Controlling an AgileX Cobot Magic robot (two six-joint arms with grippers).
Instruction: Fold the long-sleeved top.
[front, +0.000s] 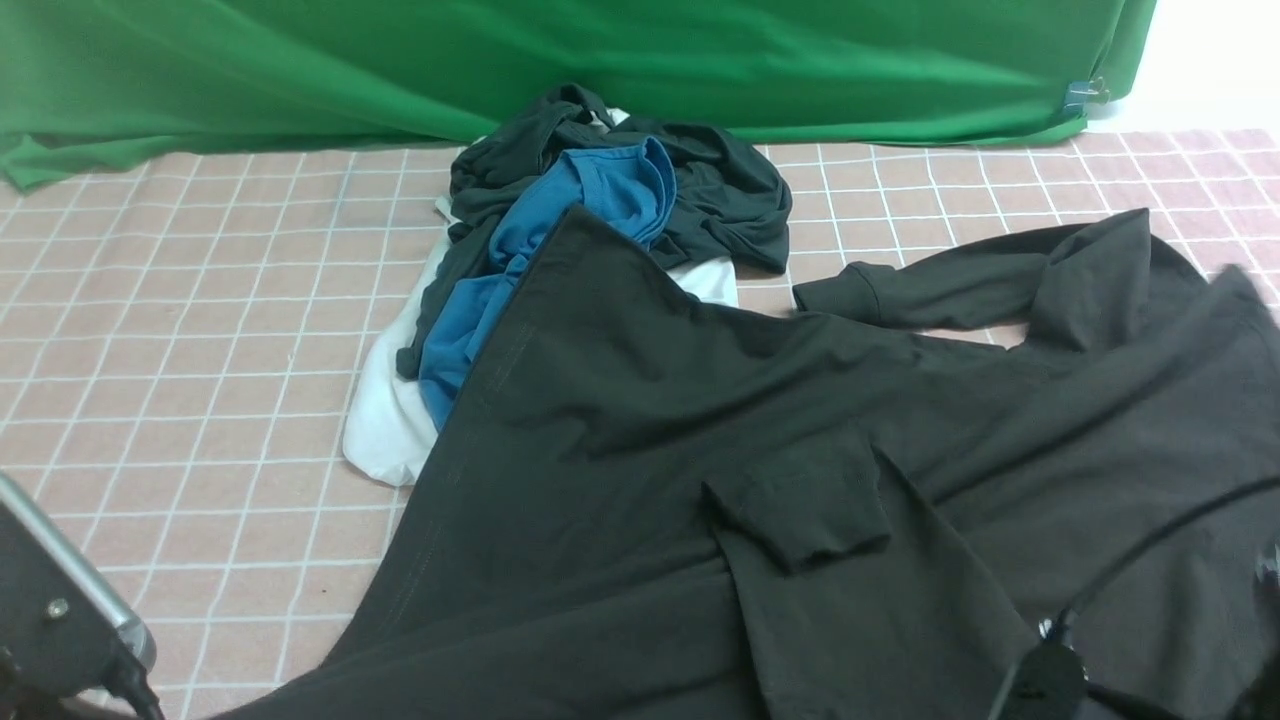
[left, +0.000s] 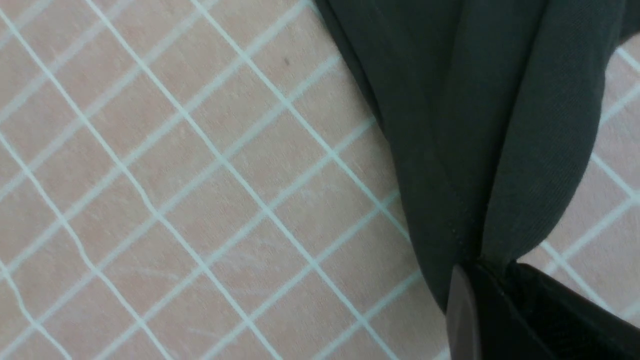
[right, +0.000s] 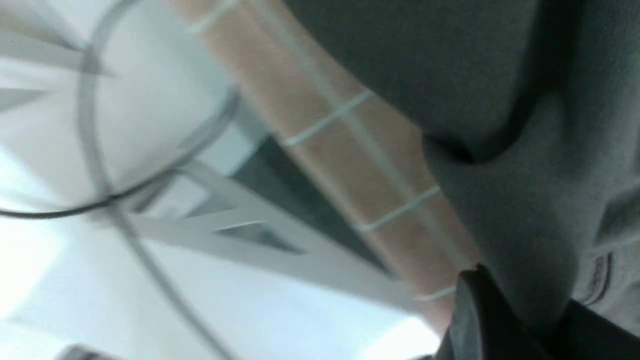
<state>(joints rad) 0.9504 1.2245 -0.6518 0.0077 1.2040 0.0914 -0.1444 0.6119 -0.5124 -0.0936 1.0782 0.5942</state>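
Note:
The long-sleeved top (front: 700, 450), large and black, lies spread over the near right of the checked table. One sleeve with a ribbed cuff (front: 865, 290) reaches left at the back. The other cuff (front: 800, 515) lies on the body. My left gripper (left: 487, 265) is shut on a gathered fold of the top (left: 475, 125), which hangs from it above the cloth. My right gripper (right: 520, 300) is shut on the top's fabric (right: 525, 200) near the table's edge. Neither gripper's jaws show in the front view.
A heap of other clothes sits at the back: a dark garment (front: 720, 190), a blue T-shirt (front: 560, 240) and white cloth (front: 390, 420). The top's far corner overlaps this heap. A green backdrop (front: 500, 60) hangs behind. Pink checked tablecloth (front: 180, 350) shows at the left.

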